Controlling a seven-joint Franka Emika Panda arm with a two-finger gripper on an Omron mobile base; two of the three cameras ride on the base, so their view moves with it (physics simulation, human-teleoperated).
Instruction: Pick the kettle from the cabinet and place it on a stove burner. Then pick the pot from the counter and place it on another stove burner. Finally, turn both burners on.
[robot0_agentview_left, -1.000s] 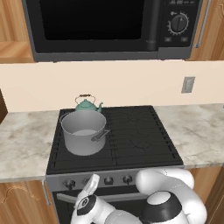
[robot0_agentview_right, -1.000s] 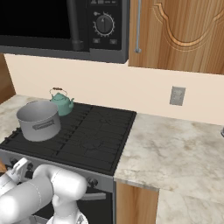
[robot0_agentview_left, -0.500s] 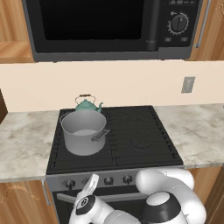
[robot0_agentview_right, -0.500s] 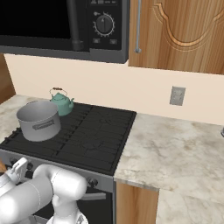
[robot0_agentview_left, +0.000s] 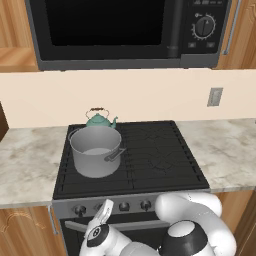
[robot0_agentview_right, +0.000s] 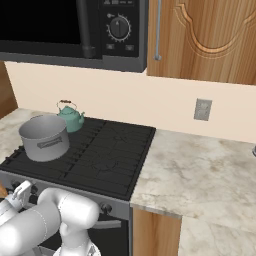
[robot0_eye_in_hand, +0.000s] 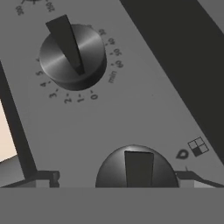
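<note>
grey metal is sitting where the task wants it: the pot (robot0_agentview_left: 96, 151) is resting on the front-left burner of the stove (robot0_agentview_left: 150, 155), and the small teal kettle (robot0_agentview_left: 100, 120) is standing just behind the pot on the back-left burner, close to it, though whether they are touching is hard to tell. so both placing steps are looking done, and what is remaining is the turning on of the two burners.

the arm is reaching low in front of the stove, at the row of knobs below the pot. in the hand view, a round dark knob (robot0_eye_in_hand: 136, 168) with a raised bar is sitting right between the two finger tips of the claw (robot0_eye_in_hand: 118, 177), and a second knob (robot0_eye_in_hand: 72, 54) with printed numbers around it is lying further along the panel. the claw is standing spread wide, its tips either side of the near knob and apparently not pressing on it; it is holding nothing. whether either burner is already lit cannot be told, since no flame is showing under the pot or the kettle.
</note>
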